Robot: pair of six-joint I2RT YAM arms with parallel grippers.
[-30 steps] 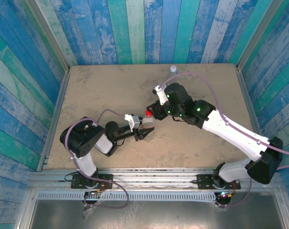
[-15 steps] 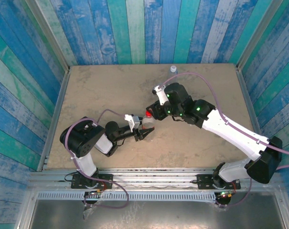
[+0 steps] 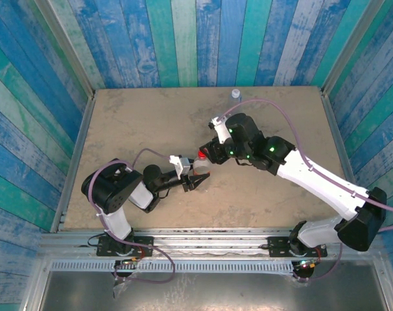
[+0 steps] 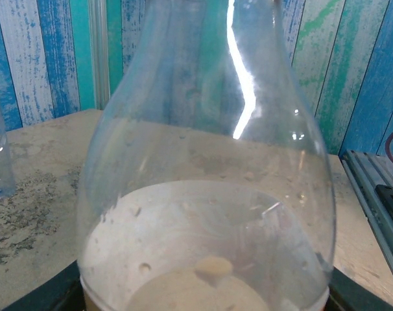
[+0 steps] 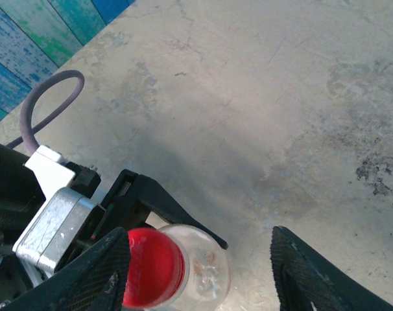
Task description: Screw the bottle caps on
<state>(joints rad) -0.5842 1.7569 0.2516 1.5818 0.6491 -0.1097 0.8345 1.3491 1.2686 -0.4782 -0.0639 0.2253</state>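
Clear bottle (image 3: pixel 201 170) is gripped by left pincer (image 3: pixel 196 180) near table (image 3: pixel 131 123) centre. Red cap (image 5: pixel 152 267) is seated on its neck, between wide-spread right pincer (image 5: pixel 203 262) fingers. Second bottle (image 3: pixel 235 94) is seen at far edge.

The left arm folds at its elbow at the near left and reaches right, staying low. Its gripper (image 3: pixel 196 179) has its fingers (image 5: pixel 159 206) clamped on the bottle (image 4: pixel 203 194). The right arm stretches from the near right toward the centre with its wrist bent down. Its gripper (image 5: pixel 203 285) hangs just above the left one, fingers (image 5: pixel 106 272) spread wide.
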